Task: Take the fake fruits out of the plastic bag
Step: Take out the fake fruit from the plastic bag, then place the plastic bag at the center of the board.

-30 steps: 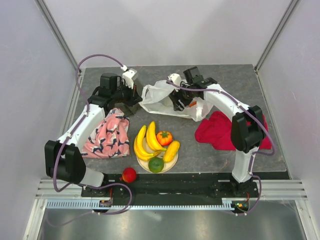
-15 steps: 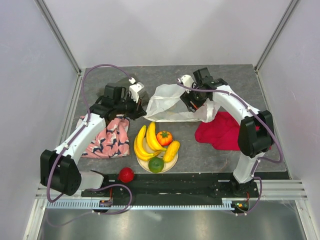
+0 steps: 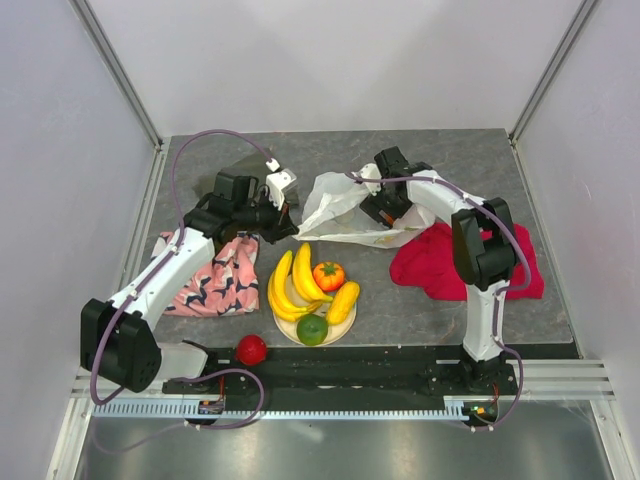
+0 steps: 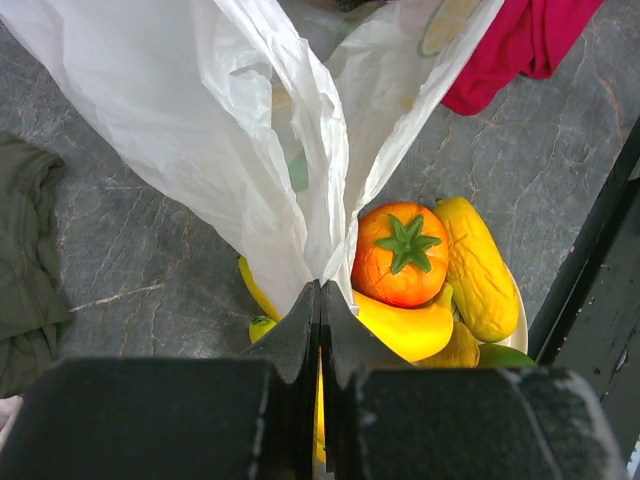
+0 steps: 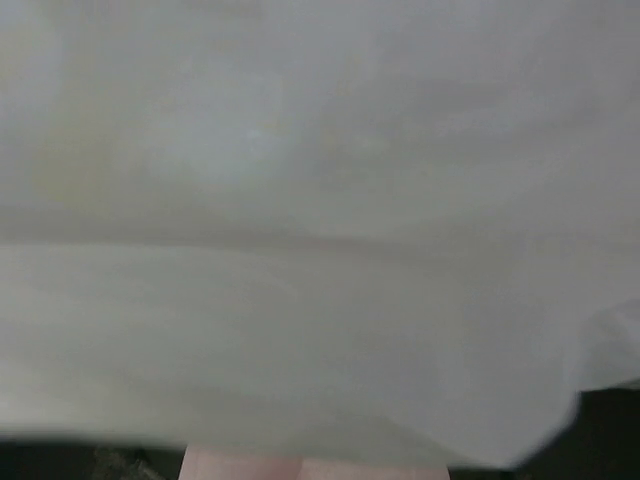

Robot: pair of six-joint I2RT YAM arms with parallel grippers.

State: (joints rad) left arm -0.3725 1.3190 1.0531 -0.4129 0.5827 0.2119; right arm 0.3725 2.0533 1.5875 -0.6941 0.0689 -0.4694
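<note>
Red apple lies by the near table edge, at 7 o'clock of the plate, which holds the bananas. Left gripper — jaws fully closed — pinches the plastic bag at the plate's 11 o'clock. Right gripper sits against the bag — its jaw gap can't be told. The bag lies well apart from the far edge.

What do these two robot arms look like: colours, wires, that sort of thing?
Both are built alike: slim white links between chunky black joint housings. A thin purple cable loops loosely along the left arm and the right arm. A small white block sits near each wrist. The left tool has two flat, dark, wedge-shaped fingers.
</note>
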